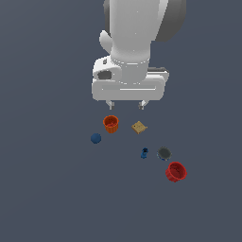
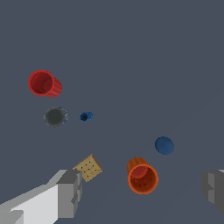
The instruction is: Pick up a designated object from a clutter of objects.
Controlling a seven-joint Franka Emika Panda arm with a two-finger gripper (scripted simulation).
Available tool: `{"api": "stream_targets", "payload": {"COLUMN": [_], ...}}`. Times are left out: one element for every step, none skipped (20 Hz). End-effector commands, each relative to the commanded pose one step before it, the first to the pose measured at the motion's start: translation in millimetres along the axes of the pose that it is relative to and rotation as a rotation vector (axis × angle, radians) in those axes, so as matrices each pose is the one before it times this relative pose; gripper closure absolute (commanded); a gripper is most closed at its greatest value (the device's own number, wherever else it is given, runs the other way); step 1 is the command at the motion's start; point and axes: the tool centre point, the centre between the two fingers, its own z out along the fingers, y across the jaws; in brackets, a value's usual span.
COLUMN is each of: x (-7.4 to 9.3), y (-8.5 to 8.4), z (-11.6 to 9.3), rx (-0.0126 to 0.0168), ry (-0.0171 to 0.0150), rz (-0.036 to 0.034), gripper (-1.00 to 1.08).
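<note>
Plain dark grey bench (image 1: 42,198) carries the clutter. From the dark grey disc (image 1: 164,153) in the exterior view, the red cup (image 1: 176,171) lies at 5 o'clock, tipped on its side. The gripper (image 1: 126,104) hangs wide open and empty above the orange cup (image 1: 111,124). Judged rigid, light, ribbed for grip; pinch across the wall near the rim.

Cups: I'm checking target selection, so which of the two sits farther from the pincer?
The deep red cup, beside the dark grey disc. The orange cup sits almost under the open pincer.
</note>
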Motion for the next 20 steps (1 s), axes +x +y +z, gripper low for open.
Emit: {"api": "stream_targets", "payload": {"x": [6.27,3.24,3.54,3.81,4.05,4.28,4.49,4.67,4.81,4.91,4.98,4.99,4.85,4.55,4.23,3.91,3.58,3.25,2.91,2.56], "y": [-5.25,-2.73,-3.04,-3.42,-3.79,-4.19,-4.61,-5.05,-5.52,-6.00,-6.49,-7.00,-7.37,-7.51,-7.64,-7.76,-7.85,-7.93,-8.01,-8.07], "z": [4.38,2.21,2.50,2.79,3.10,3.44,3.80,4.18,4.58,5.00,5.45,5.92,6.28,6.46,6.63,6.80,6.97,7.14,7.30,7.46], "rx": [0.00025,0.00023,0.00021,0.00020,0.00024,0.00027,0.00029,0.00032,0.00034,0.00037,0.00040,0.00043,0.00045,0.00045,0.00045,0.00045,0.00045,0.00045,0.00044,0.00043], "ry": [-0.00083,-0.00019,-0.00019,-0.00020,-0.00023,-0.00026,-0.00028,-0.00031,-0.00034,-0.00037,-0.00041,-0.00045,-0.00048,-0.00050,-0.00051,-0.00053,-0.00055,-0.00057,-0.00059,-0.00061], "rz": [0.01166,0.00651,0.00717,0.00778,0.00848,0.00921,0.00990,0.01062,0.01134,0.01207,0.01281,0.01355,0.01398,0.01402,0.01403,0.01406,0.01409,0.01412,0.01415,0.01417], "gripper": [-0.92,-0.92,-0.92,-0.92,-0.92,-0.92,-0.92,-0.92,-0.92,-0.92,-0.92,-0.92,-0.92,-0.92,-0.92,-0.92,-0.92,-0.92,-0.92,-0.92]}}
